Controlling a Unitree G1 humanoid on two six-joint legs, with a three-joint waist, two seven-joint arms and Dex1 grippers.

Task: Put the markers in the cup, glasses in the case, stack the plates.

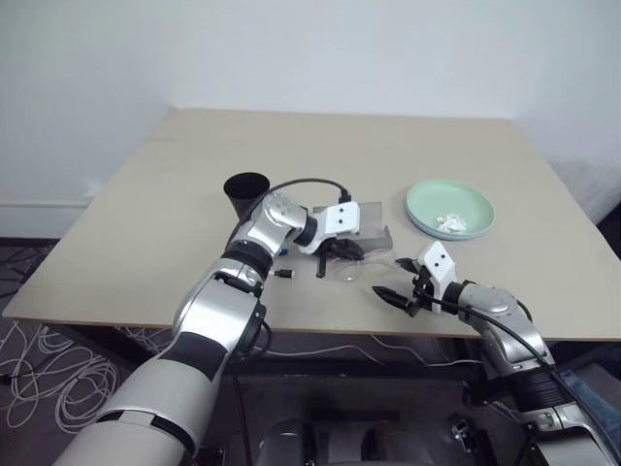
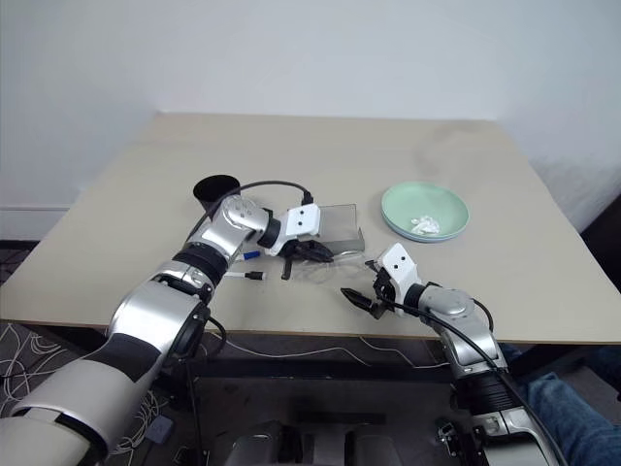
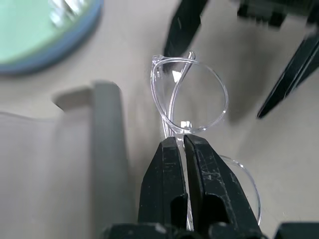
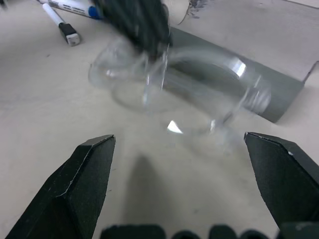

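Pinched tight on the clear, nearly colourless plastic eyeglasses [image 3: 192, 94], the left gripper [image 3: 182, 142] has its two black fingers pressed together on the frame where the lenses meet, and the glasses hang from it just beside the front edge of the grey rectangular glasses case [image 1: 372, 229], which lies open near the middle of the pale beige wooden table [image 1: 466, 155]. Close by on the table's near side, the right gripper [image 4: 187, 147] has its black fingers [image 4: 87, 174] spread wide, empty, aimed at the glasses with bare tabletop between the tips. Behind the left arm stands the tall black tapered tumbler [image 1: 246, 193], upright, rim open. Two thin white markers lie flat on the table just beside the left forearm: one marker with a blue cap [image 4: 75, 7] and, next to it, a second marker whose tip looks black [image 4: 65, 28]. Off to the robot's right, well apart from the case, the mint green round plate [image 1: 449, 206] with small white bits on it sits on top of the light blue plate [image 3: 65, 50], whose rim shows beneath it. No writing or brand mark can be read on any of these
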